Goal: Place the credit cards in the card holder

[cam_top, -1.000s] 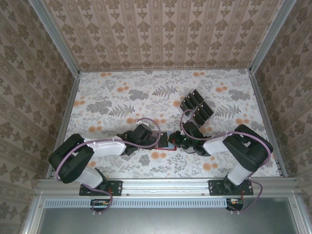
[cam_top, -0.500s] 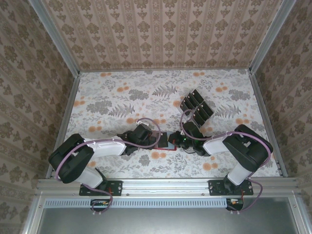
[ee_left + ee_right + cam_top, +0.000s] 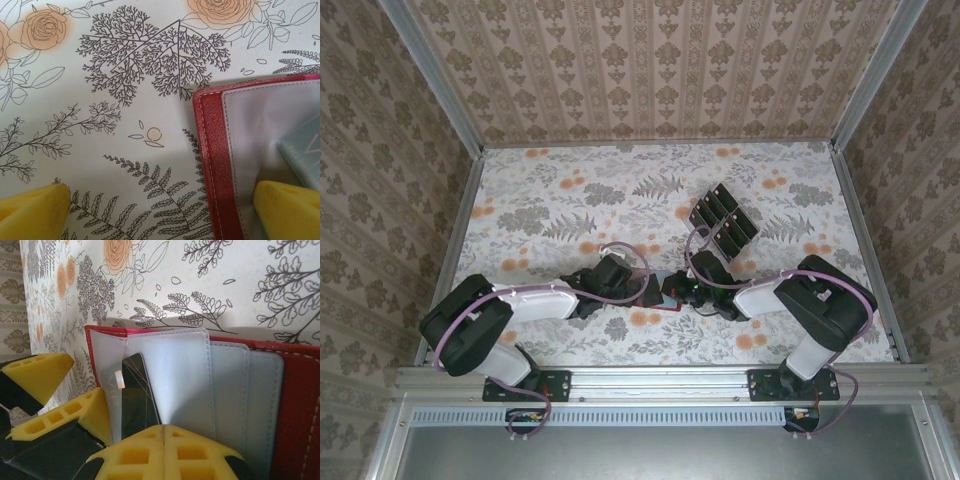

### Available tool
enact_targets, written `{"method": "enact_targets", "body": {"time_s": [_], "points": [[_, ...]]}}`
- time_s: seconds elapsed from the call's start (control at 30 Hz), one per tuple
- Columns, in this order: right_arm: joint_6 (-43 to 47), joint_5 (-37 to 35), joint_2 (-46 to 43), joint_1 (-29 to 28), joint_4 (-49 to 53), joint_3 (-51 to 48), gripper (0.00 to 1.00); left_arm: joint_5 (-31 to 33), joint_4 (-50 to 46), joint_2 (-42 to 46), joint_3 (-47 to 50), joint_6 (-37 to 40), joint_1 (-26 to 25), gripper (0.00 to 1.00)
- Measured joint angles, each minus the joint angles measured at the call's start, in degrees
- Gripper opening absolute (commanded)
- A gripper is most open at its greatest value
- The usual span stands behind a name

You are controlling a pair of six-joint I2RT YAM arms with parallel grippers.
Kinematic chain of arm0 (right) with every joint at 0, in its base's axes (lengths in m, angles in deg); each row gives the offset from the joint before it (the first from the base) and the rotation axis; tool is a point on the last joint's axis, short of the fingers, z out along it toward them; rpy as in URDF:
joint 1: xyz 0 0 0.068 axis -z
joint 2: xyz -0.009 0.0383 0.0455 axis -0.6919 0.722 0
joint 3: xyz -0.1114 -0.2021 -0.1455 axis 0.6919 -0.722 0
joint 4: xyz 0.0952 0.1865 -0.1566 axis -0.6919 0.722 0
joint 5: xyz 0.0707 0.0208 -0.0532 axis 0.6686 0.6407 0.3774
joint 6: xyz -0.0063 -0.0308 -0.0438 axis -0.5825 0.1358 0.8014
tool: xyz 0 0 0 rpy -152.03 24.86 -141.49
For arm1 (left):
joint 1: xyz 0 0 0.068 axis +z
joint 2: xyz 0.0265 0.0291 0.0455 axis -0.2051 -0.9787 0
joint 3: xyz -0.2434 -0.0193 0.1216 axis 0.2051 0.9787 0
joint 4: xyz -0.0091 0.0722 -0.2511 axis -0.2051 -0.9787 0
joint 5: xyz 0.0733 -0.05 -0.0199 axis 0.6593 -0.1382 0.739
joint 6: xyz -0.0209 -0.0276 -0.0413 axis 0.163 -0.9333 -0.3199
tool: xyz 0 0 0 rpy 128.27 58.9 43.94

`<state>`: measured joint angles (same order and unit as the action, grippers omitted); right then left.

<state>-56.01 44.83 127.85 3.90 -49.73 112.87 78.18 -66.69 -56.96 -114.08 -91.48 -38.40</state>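
Right gripper [image 3: 164, 434] has slid left over the card holder [image 3: 296, 410] since a second ago and now covers only its right end in the top view. Its jaws are clamped on one black credit card [image 3: 138, 392], leading end at the clear sleeves, apparently entering the leftmost pocket; depth unclear. Left gripper [image 3: 162, 215] unchanged, jaws spread wide, one finger over the holder's inner face, likely pinning it, the other over the floral table [image 3: 100, 150]. Holder lies unfolded between both arms, near the front edge. Insertion looks underway. Remaining cards [image 3: 725, 222] sit in rows behind, well apart.
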Motion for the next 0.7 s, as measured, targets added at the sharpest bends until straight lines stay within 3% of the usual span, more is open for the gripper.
{"method": "enact_targets", "body": {"time_s": [0.23,0.4,0.57,0.7], "points": [[0.0,0.4,-0.2,-0.2,-0.1,0.5,0.27,0.0,0.0,0.0,0.0,0.0,0.0,1.00],[0.0,0.7,-0.2,-0.3,0.0,0.9,0.29,0.0,0.0,0.0,0.0,0.0,0.0,1.00],[0.0,0.9,-0.1,-0.3,0.1,1.0,0.21,0.0,0.0,0.0,0.0,0.0,0.0,1.00],[0.1,0.9,0.0,-0.3,1.1,1.0,0.04,0.0,0.0,0.0,0.0,0.0,0.0,1.00]]}}
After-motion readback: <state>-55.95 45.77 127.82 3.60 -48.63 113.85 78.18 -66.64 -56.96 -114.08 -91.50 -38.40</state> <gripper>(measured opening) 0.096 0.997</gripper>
